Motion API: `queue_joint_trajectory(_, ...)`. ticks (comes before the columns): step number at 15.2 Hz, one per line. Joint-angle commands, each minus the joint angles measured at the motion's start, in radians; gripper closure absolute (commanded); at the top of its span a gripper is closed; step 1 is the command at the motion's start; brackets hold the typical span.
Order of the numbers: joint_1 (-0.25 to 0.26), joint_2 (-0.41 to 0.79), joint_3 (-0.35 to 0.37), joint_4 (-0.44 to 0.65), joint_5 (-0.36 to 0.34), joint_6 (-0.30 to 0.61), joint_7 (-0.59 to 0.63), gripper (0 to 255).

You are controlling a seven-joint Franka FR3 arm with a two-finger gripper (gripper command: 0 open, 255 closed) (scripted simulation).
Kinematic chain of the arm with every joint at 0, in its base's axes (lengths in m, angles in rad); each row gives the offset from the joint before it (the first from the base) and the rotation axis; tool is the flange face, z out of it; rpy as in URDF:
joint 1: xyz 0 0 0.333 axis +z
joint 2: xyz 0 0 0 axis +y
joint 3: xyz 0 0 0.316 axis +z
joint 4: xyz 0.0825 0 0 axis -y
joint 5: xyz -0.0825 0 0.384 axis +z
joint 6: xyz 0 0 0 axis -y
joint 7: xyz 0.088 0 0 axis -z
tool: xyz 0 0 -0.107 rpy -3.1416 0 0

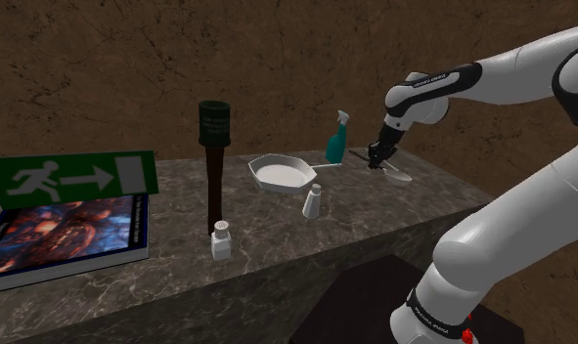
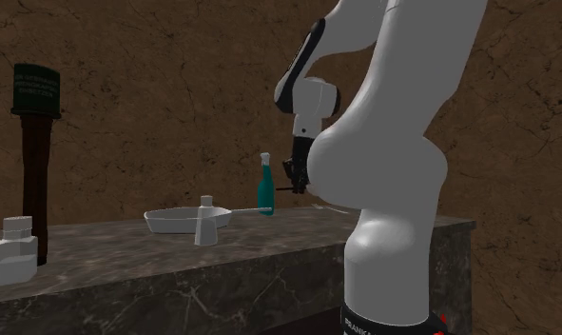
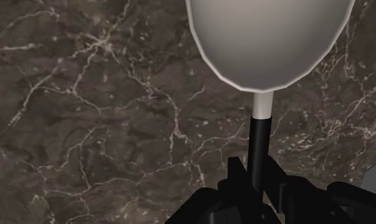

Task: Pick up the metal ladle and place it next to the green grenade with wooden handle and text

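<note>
Tool (image 3: pixel 257 183) clenched on the ladle's (image 3: pixel 269 38) dark handle, low over the tabletop (image 1: pixel 375 207), bowl ahead of the fingers. A handle grip likely leaves the bowl free for setting down. Grenade (image 1: pixel 214 166) stands upright, well apart.

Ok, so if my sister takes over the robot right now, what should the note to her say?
Gripper: shut on the ladle, clasping its black handle just behind the bowl.
Ladle: low over the counter's end on the shoulder view's right, near the teal spray bottle. Whether it is off the counter cannot be told.
Grenade: upright, further to the shoulder view's left, on the other side of the white tray.
Done: grasp.
Left: lift, carry across to the grenade, set down beside it.
</note>
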Motion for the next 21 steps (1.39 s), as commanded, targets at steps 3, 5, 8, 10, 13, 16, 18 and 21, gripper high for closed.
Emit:
queue_joint_trajectory(3, -0.002, -0.021, 0.011, 0.038, -0.007, -0.058, 0.012, 255)
queue_joint_trajectory(5, -0.003, -0.031, 0.016, 0.058, -0.01, -0.086, 0.018, 255)
queue_joint_trajectory(8, -0.004, -0.042, 0.023, 0.089, -0.013, -0.128, 0.024, 255)
queue_joint_trajectory(10, -0.004, -0.049, 0.028, 0.11, -0.014, -0.156, 0.029, 255)
queue_joint_trajectory(13, -0.004, -0.057, 0.034, 0.144, -0.015, -0.197, 0.034, 255)
queue_joint_trajectory(16, -0.003, -0.063, 0.04, 0.179, -0.015, -0.237, 0.039, 255)
queue_joint_trajectory(18, -0.002, -0.065, 0.043, 0.204, -0.015, -0.264, 0.042, 255)
queue_joint_trajectory(21, -0.001, -0.067, 0.048, 0.242, -0.014, -0.304, 0.045, 255)
